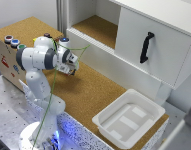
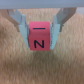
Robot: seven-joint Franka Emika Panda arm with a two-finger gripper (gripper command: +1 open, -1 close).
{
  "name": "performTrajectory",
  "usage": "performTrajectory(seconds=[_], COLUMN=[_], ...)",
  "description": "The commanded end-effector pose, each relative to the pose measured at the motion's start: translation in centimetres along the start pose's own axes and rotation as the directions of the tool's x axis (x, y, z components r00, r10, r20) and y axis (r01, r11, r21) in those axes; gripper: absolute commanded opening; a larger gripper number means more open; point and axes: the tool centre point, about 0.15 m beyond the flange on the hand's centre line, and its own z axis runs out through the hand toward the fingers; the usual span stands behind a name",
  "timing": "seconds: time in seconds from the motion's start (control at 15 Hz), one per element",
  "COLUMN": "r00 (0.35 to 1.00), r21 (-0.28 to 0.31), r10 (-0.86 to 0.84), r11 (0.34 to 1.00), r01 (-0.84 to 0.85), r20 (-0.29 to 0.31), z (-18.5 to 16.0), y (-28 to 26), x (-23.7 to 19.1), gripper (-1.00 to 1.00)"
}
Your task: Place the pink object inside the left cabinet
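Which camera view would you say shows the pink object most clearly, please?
The wrist view: the pink object fills the middle of the picture between the jaws of the gripper, with dark markings readable on its faces. In the exterior view, the gripper hides it.

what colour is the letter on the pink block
Black, on the pink block; clearest in the wrist view.
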Motion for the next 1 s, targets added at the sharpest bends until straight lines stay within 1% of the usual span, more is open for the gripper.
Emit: performTrajectory(seconds=[0.0,0.13,0.2,0.27,0.33,0.4,0.47,0.53,0.67,0.87,0.93], r00=[0.996,0.988,0.983,0.979,0.974,0.971,0.968,0.964,0.958,0.956,0.954], r21=[-0.127,-0.173,-0.209,-0.222,-0.257,-0.241,-0.246,-0.238,-0.225,-0.135,-0.126], r10=[-0.064,-0.085,-0.093,-0.087,-0.083,-0.063,-0.037,-0.020,0.005,0.075,0.097], r11=[0.990,0.983,0.976,0.974,0.966,0.970,0.969,0.970,0.972,0.984,0.983], r01=[0.056,0.062,0.059,0.045,0.026,0.005,-0.026,-0.045,-0.072,-0.118,-0.137], r20=[-0.061,-0.129,-0.160,-0.184,-0.213,-0.231,-0.248,-0.266,-0.286,-0.285,-0.285], z=[-8.0,-11.5,-13.1,-14.4,-16.0,-17.1,-17.9,-18.8,-20.0,-19.9,-19.4], y=[0.4,1.1,1.8,2.4,3.0,3.8,4.5,5.1,5.8,6.8,6.9], x=[6.9,10.9,12.4,13.9,16.2,18.1,19.9,21.8,24.2,26.9,27.5], gripper=[-1.00,-1.00,-1.00,-1.00,-1.00,-1.00,-1.00,-1.00,-1.00,-1.00,-1.00])
